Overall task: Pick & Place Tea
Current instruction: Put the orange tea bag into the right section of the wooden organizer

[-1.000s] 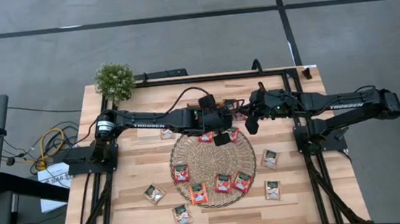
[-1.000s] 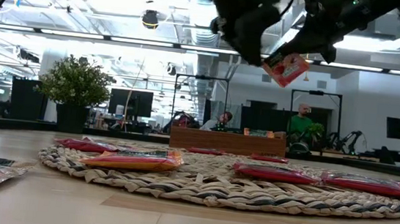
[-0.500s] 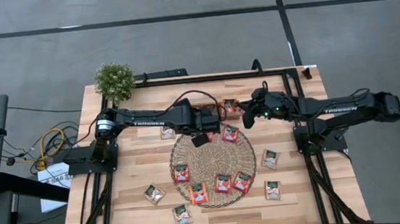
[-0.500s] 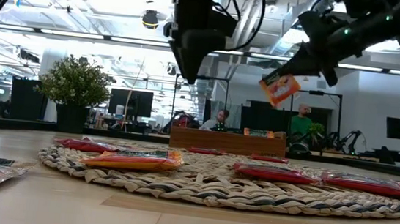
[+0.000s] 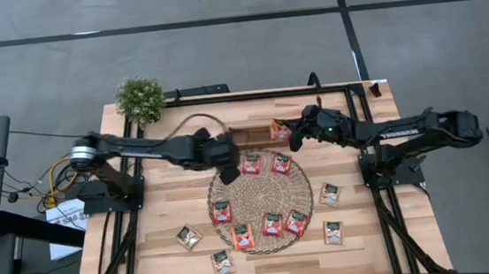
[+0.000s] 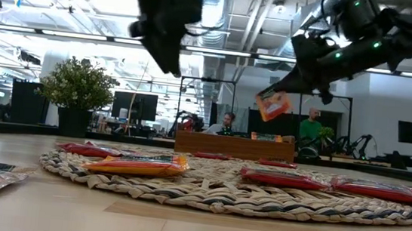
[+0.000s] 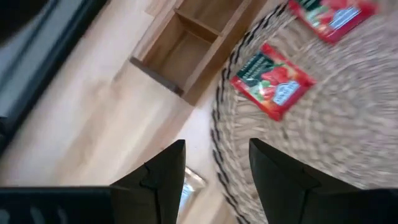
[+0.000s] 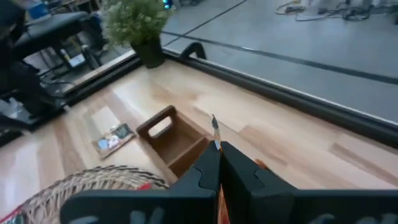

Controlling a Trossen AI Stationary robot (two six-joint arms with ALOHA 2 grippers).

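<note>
Round woven straw mat (image 5: 260, 189), flat square red sachets (image 5: 251, 164), boxy wooden tray (image 5: 250, 136)

Two dark, slender jointed arms are seen, each lettered in white along its long link, the left arm (image 5: 152, 148) trailed by a looping cable, the right arm (image 5: 404, 128) dotted with small green lights near its wrist.

red tea sachets (image 5: 250, 164): 7 | pale tea sachets (image 5: 329, 194): 5 | straw mat (image 5: 260, 198): 1 | wooden tray (image 5: 251, 135): 1 | potted plant (image 5: 140, 98): 1
</note>
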